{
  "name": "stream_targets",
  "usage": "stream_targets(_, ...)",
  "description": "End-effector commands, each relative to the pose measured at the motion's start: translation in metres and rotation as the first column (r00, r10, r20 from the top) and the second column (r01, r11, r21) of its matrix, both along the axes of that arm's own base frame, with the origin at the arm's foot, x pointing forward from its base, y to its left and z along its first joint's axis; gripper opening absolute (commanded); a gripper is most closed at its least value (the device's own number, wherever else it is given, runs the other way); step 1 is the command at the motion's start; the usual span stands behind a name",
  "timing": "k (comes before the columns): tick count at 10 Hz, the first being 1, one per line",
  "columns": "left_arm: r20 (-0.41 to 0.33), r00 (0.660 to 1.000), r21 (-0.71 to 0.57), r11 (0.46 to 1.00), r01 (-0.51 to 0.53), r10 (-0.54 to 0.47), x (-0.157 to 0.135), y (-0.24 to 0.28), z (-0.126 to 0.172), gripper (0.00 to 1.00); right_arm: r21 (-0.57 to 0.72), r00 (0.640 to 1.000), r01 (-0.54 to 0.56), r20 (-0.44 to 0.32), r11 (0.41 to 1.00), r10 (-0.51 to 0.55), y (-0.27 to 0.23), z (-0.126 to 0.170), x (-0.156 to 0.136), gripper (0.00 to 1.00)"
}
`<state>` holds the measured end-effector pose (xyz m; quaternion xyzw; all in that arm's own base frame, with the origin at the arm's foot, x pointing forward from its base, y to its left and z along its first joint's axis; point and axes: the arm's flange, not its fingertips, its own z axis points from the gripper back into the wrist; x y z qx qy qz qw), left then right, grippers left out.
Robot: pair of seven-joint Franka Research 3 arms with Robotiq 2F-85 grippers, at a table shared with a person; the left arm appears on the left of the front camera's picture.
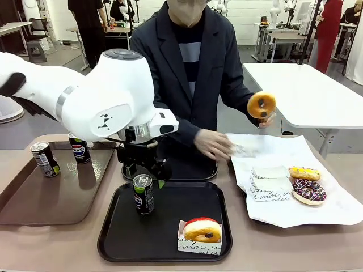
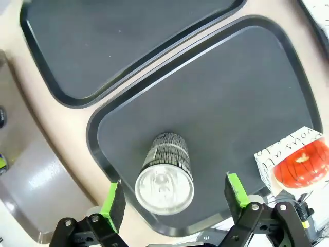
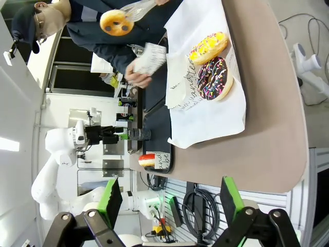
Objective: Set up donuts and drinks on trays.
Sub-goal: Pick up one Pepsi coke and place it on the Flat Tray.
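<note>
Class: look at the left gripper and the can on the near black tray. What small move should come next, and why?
Probably lift the left gripper straight up. The can already stands upright on the near black tray, near the boxed donut, and the jaws stand open on either side of it without touching, so a vertical rise should clear it without tipping it.

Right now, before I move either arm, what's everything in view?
Black trays: 2; centre, one behind the other.
Brown tray: 1; robot's left.
White paper: 1; robot's right.
Pepsi cans: 3, black; one on near black tray, two on brown tray.
Donuts: 4; red-iced, sleeved, on near black tray; yellow and dark sprinkled on white paper; plain golden held up.
Person's hands: 2; one holds the plain donut, one low by the white paper.
Left pincer: open, straddling near-tray can.
Right pincer: open, holding nothing.
</note>
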<state>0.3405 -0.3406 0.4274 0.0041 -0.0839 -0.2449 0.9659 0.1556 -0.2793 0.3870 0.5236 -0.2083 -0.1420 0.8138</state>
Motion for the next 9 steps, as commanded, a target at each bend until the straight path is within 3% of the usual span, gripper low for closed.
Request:
stream_targets(1,0.032,0.999,-0.016,1.0,-0.009,0.01,-0.027,0.023,0.022,1.0,0.01,1.0,0.002,0.026,1.0,-0.002,0.001,-0.002,0.001,1.0)
stream_targets(6,0.058,0.996,-0.064,0.996,-0.064,0.068,-0.07,0.114,0.057,1.0,0.01,1.0,0.002,0.026,1.0,-0.002,0.001,-0.002,0.001,1.0)
stream_targets(9,0.064,0.984,-0.074,0.984,-0.164,0.169,-0.076,0.158,0.064,1.0,0.01,1.0,0.002,0.026,1.0,-0.002,0.001,-0.002,0.001,1.0)
